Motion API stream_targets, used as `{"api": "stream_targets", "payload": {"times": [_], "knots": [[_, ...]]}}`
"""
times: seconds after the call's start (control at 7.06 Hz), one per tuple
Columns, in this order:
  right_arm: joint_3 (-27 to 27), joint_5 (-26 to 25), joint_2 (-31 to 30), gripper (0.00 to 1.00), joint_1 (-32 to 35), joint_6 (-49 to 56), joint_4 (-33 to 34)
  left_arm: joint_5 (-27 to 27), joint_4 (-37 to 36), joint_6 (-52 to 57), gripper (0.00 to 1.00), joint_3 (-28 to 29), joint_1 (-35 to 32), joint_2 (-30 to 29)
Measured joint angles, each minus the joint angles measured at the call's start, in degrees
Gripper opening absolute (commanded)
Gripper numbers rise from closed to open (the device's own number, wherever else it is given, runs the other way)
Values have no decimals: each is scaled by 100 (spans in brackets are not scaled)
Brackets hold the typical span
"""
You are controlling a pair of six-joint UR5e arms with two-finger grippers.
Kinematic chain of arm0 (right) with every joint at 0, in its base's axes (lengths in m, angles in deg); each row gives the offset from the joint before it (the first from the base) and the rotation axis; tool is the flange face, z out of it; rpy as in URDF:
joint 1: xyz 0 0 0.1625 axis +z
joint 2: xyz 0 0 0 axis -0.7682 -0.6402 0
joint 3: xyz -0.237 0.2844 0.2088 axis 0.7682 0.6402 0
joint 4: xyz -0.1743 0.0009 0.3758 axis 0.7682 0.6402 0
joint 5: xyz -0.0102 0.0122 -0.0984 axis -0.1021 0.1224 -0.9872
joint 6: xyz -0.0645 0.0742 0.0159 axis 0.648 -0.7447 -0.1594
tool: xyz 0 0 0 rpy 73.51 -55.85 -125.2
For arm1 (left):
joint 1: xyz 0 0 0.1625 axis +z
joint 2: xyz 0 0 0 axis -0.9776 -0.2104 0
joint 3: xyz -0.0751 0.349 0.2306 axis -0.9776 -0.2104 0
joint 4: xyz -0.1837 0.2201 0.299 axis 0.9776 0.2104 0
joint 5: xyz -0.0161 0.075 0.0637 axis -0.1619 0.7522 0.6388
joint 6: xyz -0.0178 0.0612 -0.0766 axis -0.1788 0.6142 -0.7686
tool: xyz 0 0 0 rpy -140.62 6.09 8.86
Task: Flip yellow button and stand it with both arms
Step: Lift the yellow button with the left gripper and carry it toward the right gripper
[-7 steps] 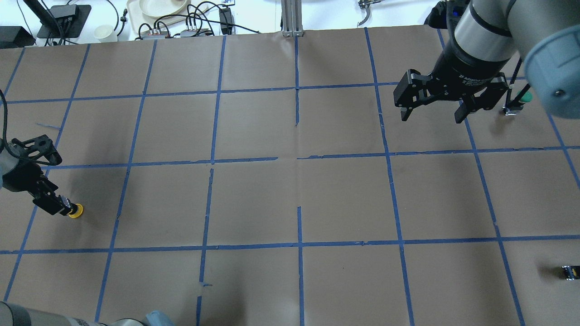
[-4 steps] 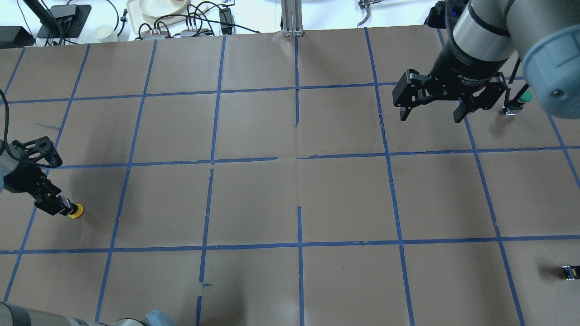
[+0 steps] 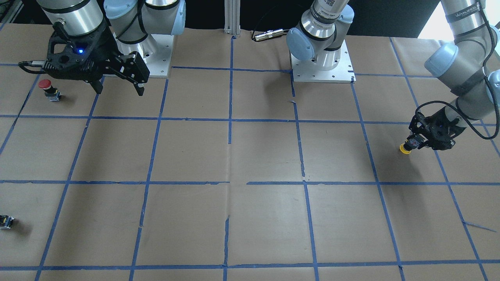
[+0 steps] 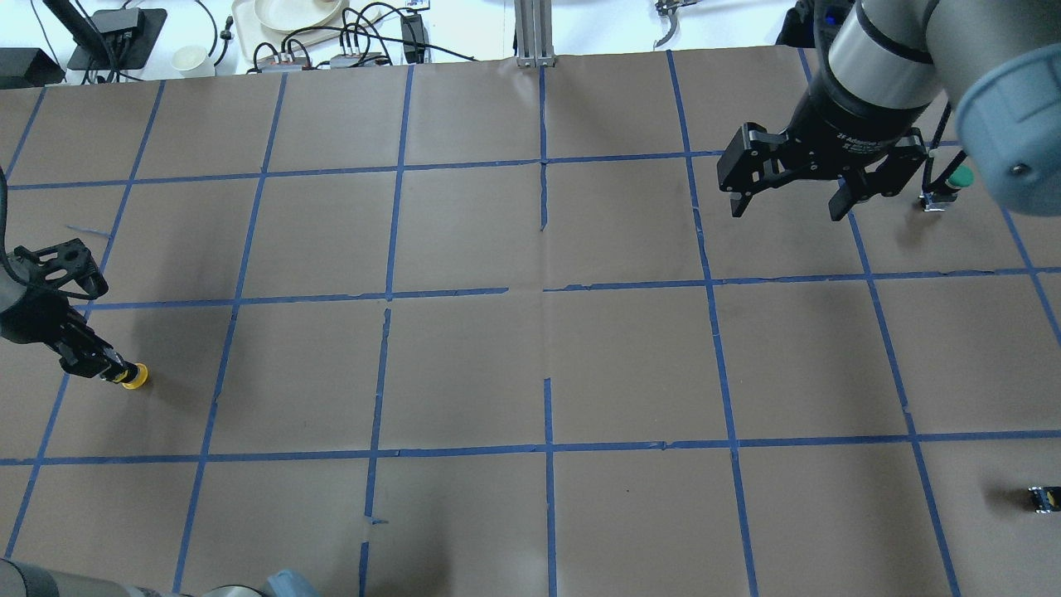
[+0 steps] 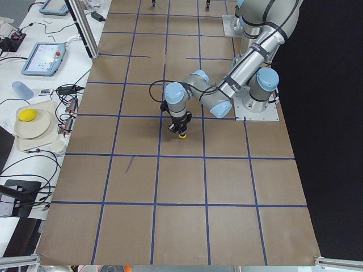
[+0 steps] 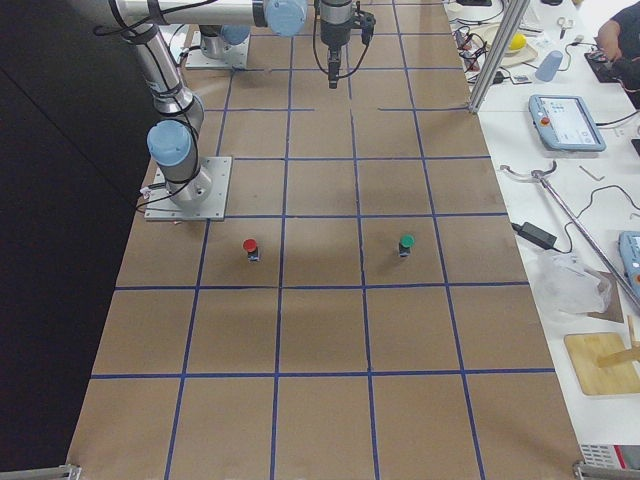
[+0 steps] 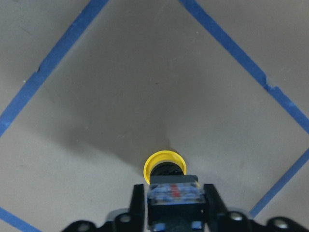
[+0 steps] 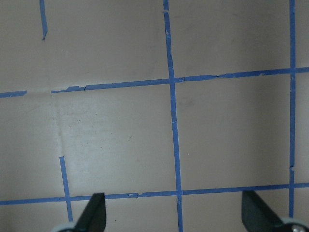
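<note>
– Where's the yellow button (image 3: 405, 148), seen from across the table (image 3: 265, 156)?
– Out at three o'clock. The left gripper (image 3: 414, 142) has its fingers clamped on the black body, and the cap sticks out toward eight o'clock.
– And the other one?
– The right gripper (image 3: 118, 90) hangs at ten o'clock, jaws spread wide with nothing between them. A red button (image 3: 46, 84) stands at its nine o'clock. A small black block (image 3: 6, 221) lies at eight o'clock by the edge.
– From behind the robot?
– The yellow button (image 4: 133, 377) is at nine o'clock, pinched, cap toward four o'clock. The right gripper (image 4: 786, 211) is at two o'clock, with a green button (image 4: 960, 177) upright toward its three o'clock.
– The table's ends?
– From the left end, the yellow button (image 5: 181, 134) is dead centre under the near arm. From the right end, the red and green buttons stand well apart.
– Left wrist camera?
– The contact block sits at six o'clock between the fingers, with the cap beyond it facing the paper. Whether it touches, I can't tell.
– Right wrist?
– Two fingertips far apart, at five and seven o'clock.
</note>
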Motion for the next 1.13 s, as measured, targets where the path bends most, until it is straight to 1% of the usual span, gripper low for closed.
{"api": "stream_targets", "payload": {"times": [0.14, 0.28, 0.42, 0.57, 0.71, 0.85, 0.99, 1.13], "knots": [[26, -32, -4, 100, -3, 28, 5, -211, 520, -295, 9, 211, -81, 88], [50, -40, -14, 100, -4, 39, 10, -530, 1361, -792, 9, 548, -209, 153], [105, -20, -30, 100, 1, 28, 8, -980, 2396, -1362, 9, 951, -355, 170], [196, -36, -33, 100, 8, -3, -57, -1628, 3458, -2006, 9, 1289, -506, 183], [288, -52, -35, 100, 12, -27, -194, -2391, 4357, -2667, 9, 1493, -738, 251], [342, -12, -48, 100, 14, -77, -284, -3174, 4981, -3235, 9, 1588, -1063, 366], [371, 146, -67, 100, -7, -324, -327, -3990, 5373, -3802, 9, 1624, -1460, 510], [378, 548, -61, 100, -73, -791, -334, -4885, 5626, -4378, 9, 1622, -1901, 710]]}}
